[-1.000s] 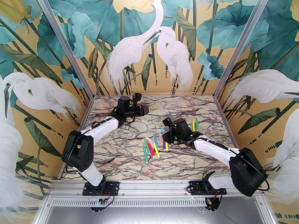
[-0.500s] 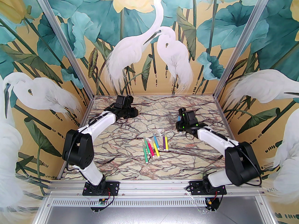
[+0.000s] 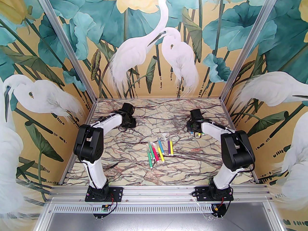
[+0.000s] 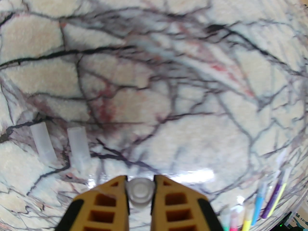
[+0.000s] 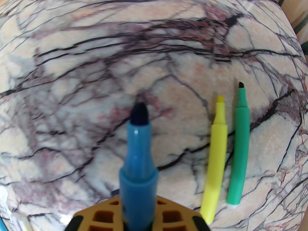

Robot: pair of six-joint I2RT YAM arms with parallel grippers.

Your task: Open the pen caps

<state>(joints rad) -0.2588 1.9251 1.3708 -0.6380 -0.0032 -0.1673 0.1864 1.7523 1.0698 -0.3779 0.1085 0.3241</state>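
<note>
Sorting, I reckon: your left tool is pinching a clear cap by the loose caps, while your right tool grips the uncapped blue pen.

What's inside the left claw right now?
A clear pen cap, seen end-on, pinched between the yellow fingers of the left claw. How far it runs back between them is covered.

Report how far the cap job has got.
Done: two loose caps; yellow pen and green pen lie bare-tipped. In hand: left tool shut on a third cap, right tool shut on the bare-tipped blue pen. Left: the middle cluster of pens, apparently capped.
</note>
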